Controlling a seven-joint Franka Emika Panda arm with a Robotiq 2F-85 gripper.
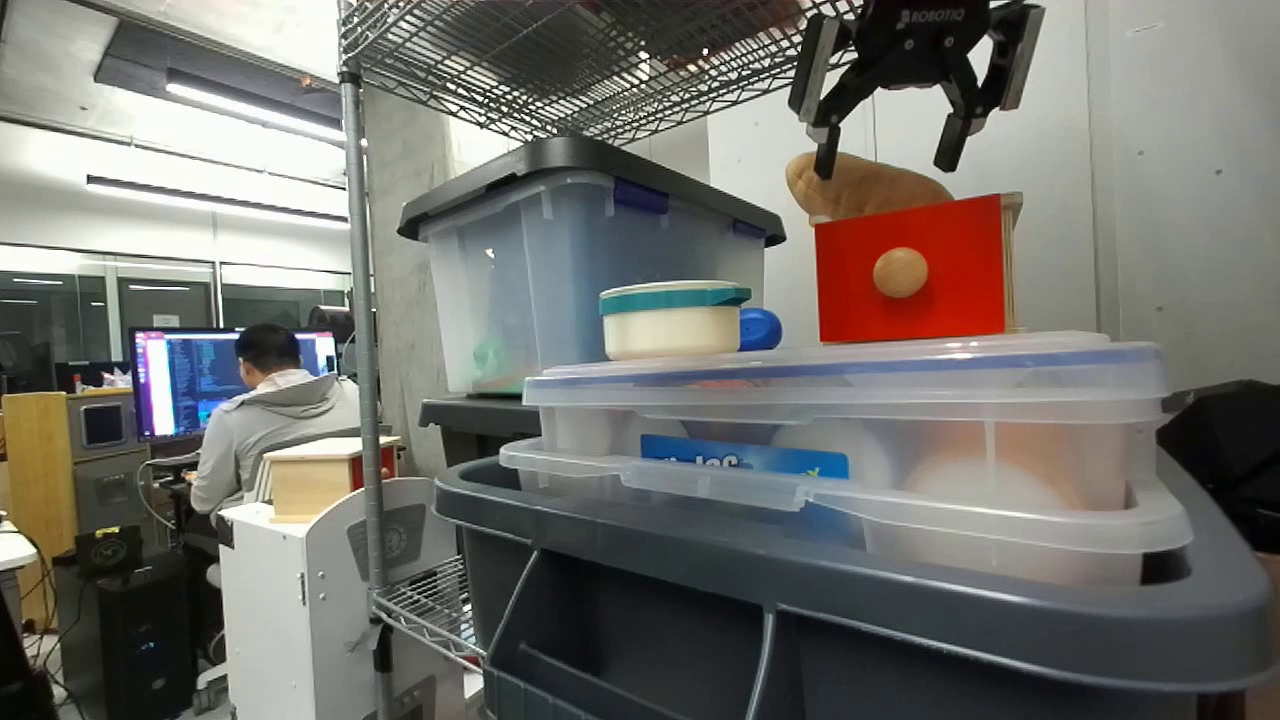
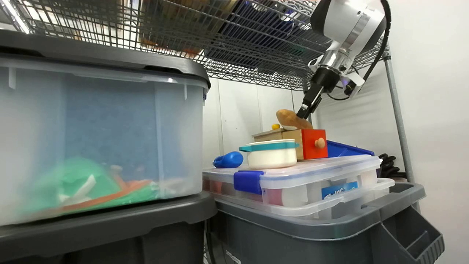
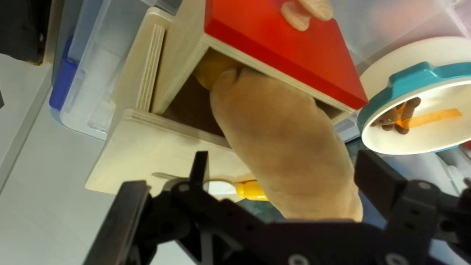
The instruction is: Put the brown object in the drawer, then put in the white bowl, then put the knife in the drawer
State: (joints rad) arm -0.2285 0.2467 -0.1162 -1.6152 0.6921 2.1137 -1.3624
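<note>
clear box (image 1: 880, 440): sits under the drawer (image 1: 950, 270); one or two stacked, can't tell.
drawer: pulled out; none of the three items fully in, so zero steps done as I read it. Count 1.
gripper (image 1: 886, 163): above the drawer, fingers spread apart, nothing clamped; contact with the bun (image 3: 287, 147) unclear. Count 1.
bun: step one, looks part done. One end down in the drawer, most of it sticking up out, tilted. Probably needs a push. Count 1.
bowl (image 2: 272, 157): left to do. Upright beside the drawer, small brown thing (image 3: 390, 119) and orange strip (image 3: 434, 118) inside. Count 1.
knife (image 3: 241, 190): left to do. Lies on the drawer's housing (image 3: 128, 162). Count 1.
</note>
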